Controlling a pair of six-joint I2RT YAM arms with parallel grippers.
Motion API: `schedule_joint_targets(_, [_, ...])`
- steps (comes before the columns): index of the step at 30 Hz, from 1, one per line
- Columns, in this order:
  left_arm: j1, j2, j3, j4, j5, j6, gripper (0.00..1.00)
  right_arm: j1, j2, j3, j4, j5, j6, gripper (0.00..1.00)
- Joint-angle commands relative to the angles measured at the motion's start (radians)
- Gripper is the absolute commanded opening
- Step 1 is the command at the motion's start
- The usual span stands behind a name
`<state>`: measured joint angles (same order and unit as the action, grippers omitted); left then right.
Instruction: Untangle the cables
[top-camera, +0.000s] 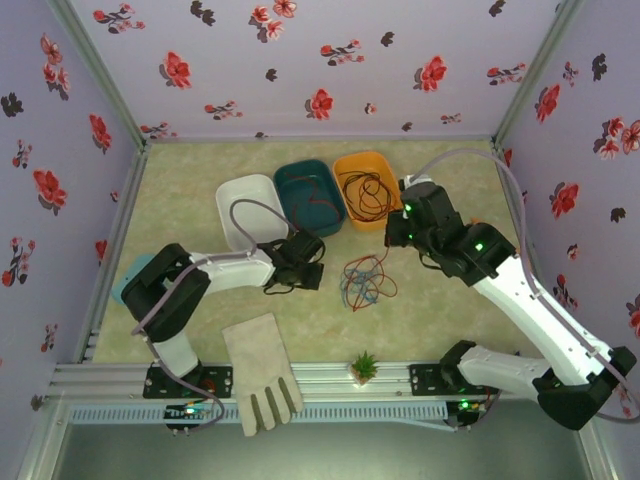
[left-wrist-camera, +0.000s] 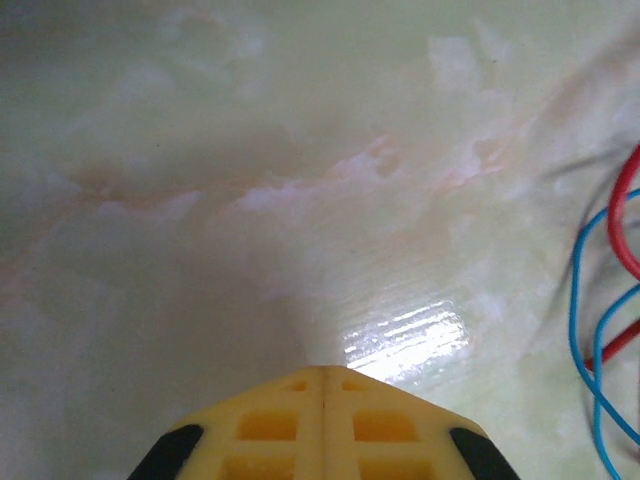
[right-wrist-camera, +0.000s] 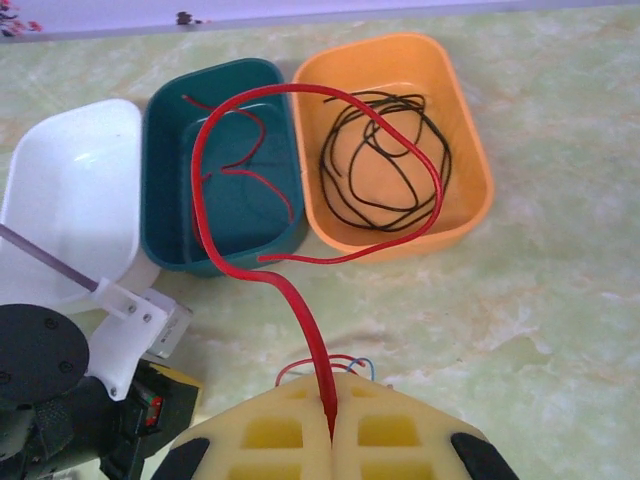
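The right pincer (right-wrist-camera: 331, 395) is pressed together on the red cable (right-wrist-camera: 198, 190), pinching it right at its fingertips. From that grip the red cable rises, arcs over the teal bin (right-wrist-camera: 165, 180), sweeps across the orange bin (right-wrist-camera: 470, 170), and curls back to end near the seam between the two bins. A shorter red strand lies inside the teal bin. It may be part of the same cable, though the view does not settle that.

The black cable (top-camera: 362, 188) sits coiled in loose loops inside the orange bin. A white bin (top-camera: 228, 195) stands just left of the teal one. All three are in a row toward the far edge of the counter (top-camera: 450, 310), near its middle.

The left pincer (left-wrist-camera: 322, 378) is pressed together with nothing between its fingers, low over bare counter. At the right border of its wrist view run the blue cable (left-wrist-camera: 577, 290) and a red strand. In the overhead view these form a small red-and-blue tangle lying near the centre of the counter, between the two pincers and apart from the bins.

A pale glove (top-camera: 262, 375) lies at the near edge of the counter, left of centre, its fingers over the rail. A small green plant (top-camera: 365, 367) stands at the near edge, just right of the glove.
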<state>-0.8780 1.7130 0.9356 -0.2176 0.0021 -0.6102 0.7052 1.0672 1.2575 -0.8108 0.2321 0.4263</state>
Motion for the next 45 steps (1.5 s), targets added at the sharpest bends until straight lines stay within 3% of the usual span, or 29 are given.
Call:
schedule_joint_targets(1, [0.003, -0.069, -0.011, 0.015, -0.001, 0.013, 0.11, 0.0, -0.026, 0.014, 0.092, -0.082, -0.063, 0.05])
schedule_joint_targets(6, [0.001, -0.142, -0.015, 0.053, -0.001, 0.034, 0.2, 0.002, -0.024, 0.008, 0.141, -0.126, -0.08, 0.05])
schedule_joint_targets(12, [0.008, -0.271, -0.061, 0.215, -0.004, 0.091, 0.63, 0.002, -0.002, 0.018, 0.171, -0.171, -0.092, 0.04])
schedule_joint_targets(19, [0.094, -0.325, -0.054, 0.298, 0.012, 0.158, 0.87, 0.002, 0.021, 0.036, 0.194, -0.232, -0.091, 0.04])
schedule_joint_targets(23, [0.134, -0.309, -0.04, 0.316, 0.063, 0.198, 0.94, 0.002, 0.025, 0.061, 0.202, -0.276, -0.093, 0.04])
schedule_joint_targets(31, [0.131, -0.204, -0.08, 0.536, 0.278, 0.154, 0.91, 0.002, 0.023, 0.13, 0.215, -0.325, -0.106, 0.04])
schedule_joint_targets(35, [0.094, -0.131, -0.068, 0.567, 0.297, 0.16, 0.88, 0.002, 0.031, 0.135, 0.242, -0.335, -0.095, 0.04])
schedule_joint_targets(45, [0.062, -0.003, -0.038, 0.498, 0.297, 0.141, 0.51, 0.004, 0.052, 0.224, 0.203, -0.279, -0.125, 0.04])
